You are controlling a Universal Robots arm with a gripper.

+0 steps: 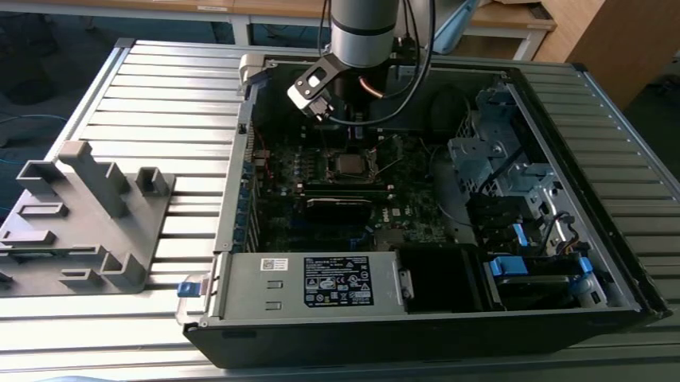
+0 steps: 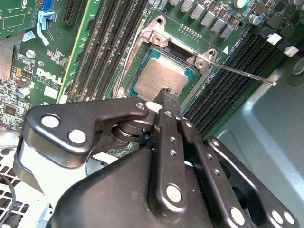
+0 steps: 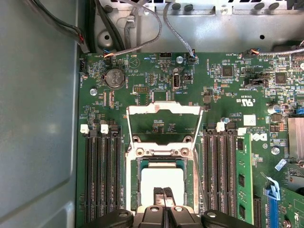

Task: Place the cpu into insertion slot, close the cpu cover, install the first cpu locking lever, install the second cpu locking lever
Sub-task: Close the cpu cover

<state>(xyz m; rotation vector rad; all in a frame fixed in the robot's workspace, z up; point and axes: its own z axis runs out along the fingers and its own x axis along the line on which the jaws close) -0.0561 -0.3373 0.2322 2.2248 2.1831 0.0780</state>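
Observation:
The cpu (image 3: 160, 176), a square chip with a pale metal top, lies in the insertion slot (image 3: 138, 183) on the green motherboard; it also shows in the second wrist view (image 2: 161, 76). The cpu cover (image 3: 164, 108), a silvery frame, stands swung open away from the slot. A thin locking lever (image 2: 247, 76) sticks out sideways from the slot's corner. My gripper (image 3: 164, 194) is shut with nothing between its fingers, its tips over the chip's near edge; whether they touch it I cannot tell. In the exterior view the gripper (image 1: 358, 127) hangs inside the open computer case above the slot (image 1: 349, 165).
Long black memory slots (image 3: 102, 175) flank the socket, with a green memory stick (image 3: 243, 180) on one side. Cables (image 3: 137, 28) run along the case wall. In the exterior view a grey fixture (image 1: 85, 215) sits at the left, and a power supply (image 1: 318, 282) and drive bays (image 1: 510, 175) fill the case.

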